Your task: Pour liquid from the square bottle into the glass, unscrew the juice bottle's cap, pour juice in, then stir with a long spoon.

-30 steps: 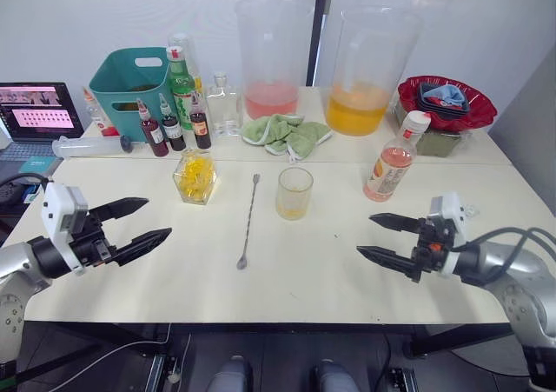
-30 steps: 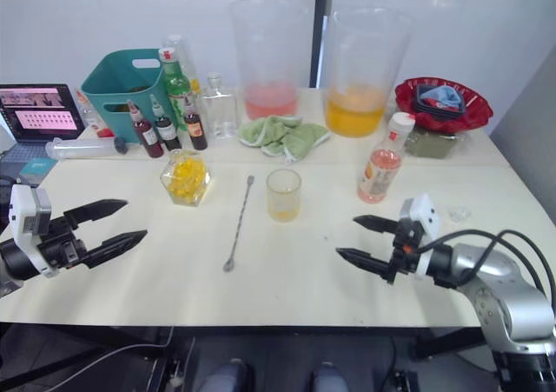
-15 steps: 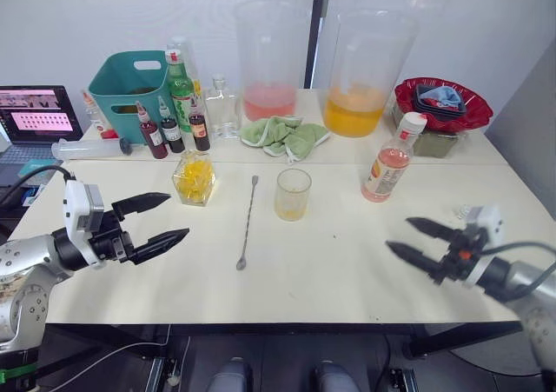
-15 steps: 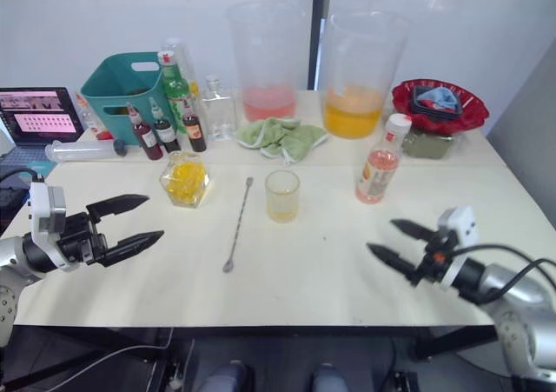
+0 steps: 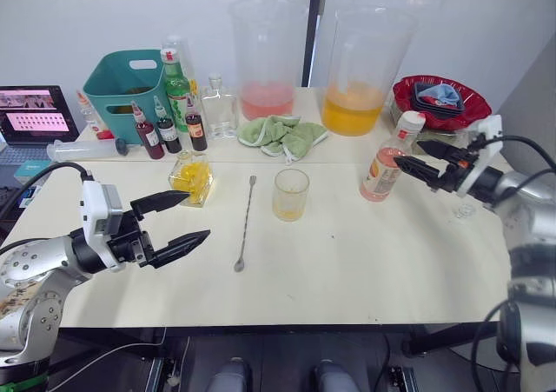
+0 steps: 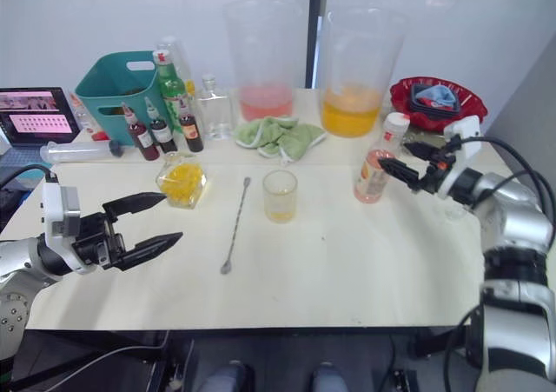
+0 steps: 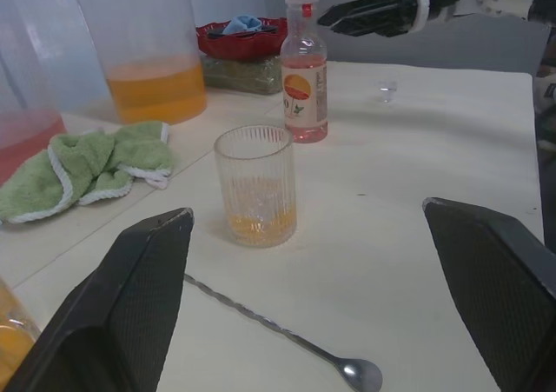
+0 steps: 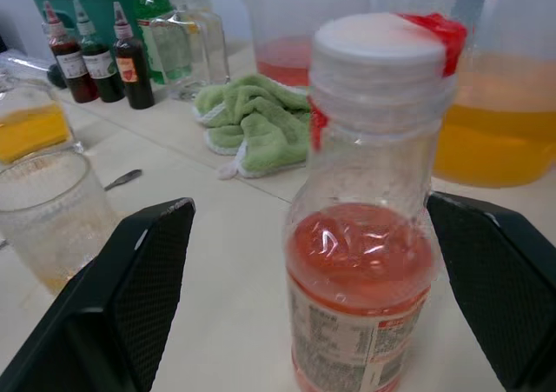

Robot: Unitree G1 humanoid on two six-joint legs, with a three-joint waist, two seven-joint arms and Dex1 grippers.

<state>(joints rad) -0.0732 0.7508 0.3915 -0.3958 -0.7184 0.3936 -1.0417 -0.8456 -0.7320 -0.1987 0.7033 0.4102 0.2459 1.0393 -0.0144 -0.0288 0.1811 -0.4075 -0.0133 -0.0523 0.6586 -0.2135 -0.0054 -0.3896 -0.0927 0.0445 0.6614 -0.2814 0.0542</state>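
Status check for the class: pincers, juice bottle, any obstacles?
Left pincer open, empty, near square bottle. Right pincer open, level with the capped juice bottle, not gripping. Glass holds some yellow liquid. Nothing between.

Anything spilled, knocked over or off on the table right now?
Nothing stands out. The glass is upright with some yellow liquid at its bottom, the juice bottle stands capped, the long spoon lies flat beside the glass, and no spill shows on the table.
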